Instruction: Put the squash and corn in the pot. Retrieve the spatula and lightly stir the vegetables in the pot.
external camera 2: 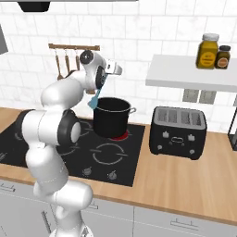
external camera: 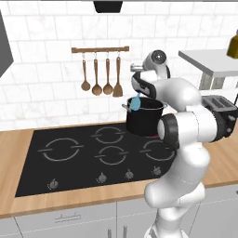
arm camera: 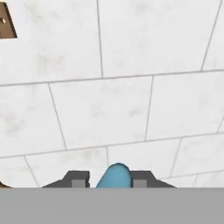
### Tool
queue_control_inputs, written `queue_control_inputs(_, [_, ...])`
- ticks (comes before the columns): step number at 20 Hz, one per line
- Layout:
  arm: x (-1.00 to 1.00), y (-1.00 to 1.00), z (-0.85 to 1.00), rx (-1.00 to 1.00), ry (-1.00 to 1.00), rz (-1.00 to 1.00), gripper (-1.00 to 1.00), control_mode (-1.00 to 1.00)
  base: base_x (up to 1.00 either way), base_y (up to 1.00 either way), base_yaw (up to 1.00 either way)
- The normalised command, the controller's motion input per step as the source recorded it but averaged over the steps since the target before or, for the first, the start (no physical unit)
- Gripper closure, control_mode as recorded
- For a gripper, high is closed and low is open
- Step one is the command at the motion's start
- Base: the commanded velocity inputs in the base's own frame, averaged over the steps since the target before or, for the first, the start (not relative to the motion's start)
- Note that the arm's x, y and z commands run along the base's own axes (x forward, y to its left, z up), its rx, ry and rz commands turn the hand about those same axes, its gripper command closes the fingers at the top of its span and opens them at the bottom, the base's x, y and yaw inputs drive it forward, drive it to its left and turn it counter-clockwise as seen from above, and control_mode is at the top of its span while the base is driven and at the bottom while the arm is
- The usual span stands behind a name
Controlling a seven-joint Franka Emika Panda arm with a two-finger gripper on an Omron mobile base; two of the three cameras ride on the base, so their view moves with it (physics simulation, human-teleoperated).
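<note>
We find no text, brand, number or sign that we can read in these pictures. The two jars (external camera 2: 209, 50) on the shelf (external camera 2: 185, 74) at about two o'clock in the right base view carry labels, but they show as plain colour patches with no letters we can make out. The toaster (external camera 2: 178, 133) at three o'clock has small pale marks on its front, too small to read. The stove knobs (external camera: 102, 177) at six o'clock bear no legible marks.

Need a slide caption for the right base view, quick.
Gripper holds the light-blue spatula hanging at the black pot's rim on the stove.
</note>
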Motion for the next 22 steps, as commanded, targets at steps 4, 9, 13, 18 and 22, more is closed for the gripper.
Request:
queue_control_inputs(4, [0.29,-0.02,-0.03,0.00,0.00,-0.02,1.00,-1.00,0.00,0.00,0.00])
queue_control_inputs(9, [-0.74,-0.06,0.00,0.00,-0.06,-0.01,1.00,-1.00,0.00,0.00,0.00])
queue_control_inputs(13, [-0.40,-0.17,0.18,0.00,-0.10,-0.02,1.00,-1.00,0.00,0.00,0.00])
queue_control_inputs(18, [0.38,-0.03,0.12,0.00,-0.18,-0.01,1.00,-1.00,0.00,0.00,0.00])
queue_control_inputs(22, [0.63,0.00,-0.10,-0.04,-0.13,0.00,1.00,-1.00,0.00,0.00,0.00])
